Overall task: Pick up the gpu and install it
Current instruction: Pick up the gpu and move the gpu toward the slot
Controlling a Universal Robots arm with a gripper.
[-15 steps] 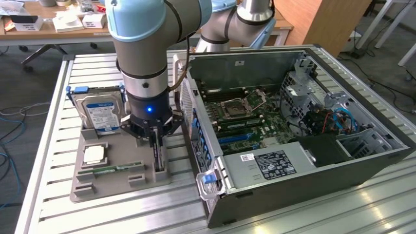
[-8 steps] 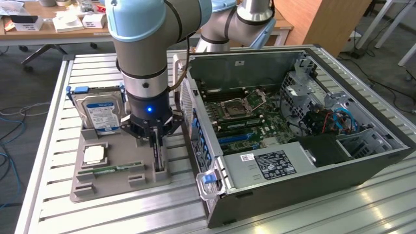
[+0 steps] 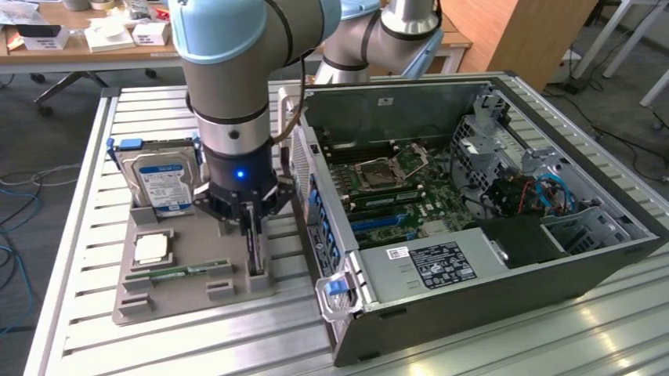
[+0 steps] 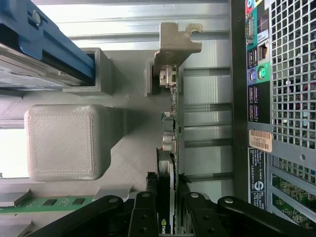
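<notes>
Fingers (image 4: 145, 217): pinching the gpu (image 4: 172, 123), one pad on each face of the card.
Gripper (image 3: 251, 235): pointing straight down over the holder tray (image 3: 157, 301).
Gpu place: on edge in its tray slot, metal bracket (image 4: 175, 42) at the far end from the grip.
Done: grasp made, by the look of it.
Left: card not yet out of the tray; motherboard (image 3: 392, 184) in the open computer case (image 3: 502, 290) has no card.
Tray position: 9 o'clock of the case, exterior view.
Tray contents: hard drive (image 3: 162, 184) at 10 o'clock of the gpu, memory stick (image 3: 188, 272) at 8 o'clock.
Bench (image 3: 157, 345): slatted grey metal.
Room: cluttered desk (image 3: 84, 39) at 11 o'clock, cables (image 3: 21, 188) on the floor.
</notes>
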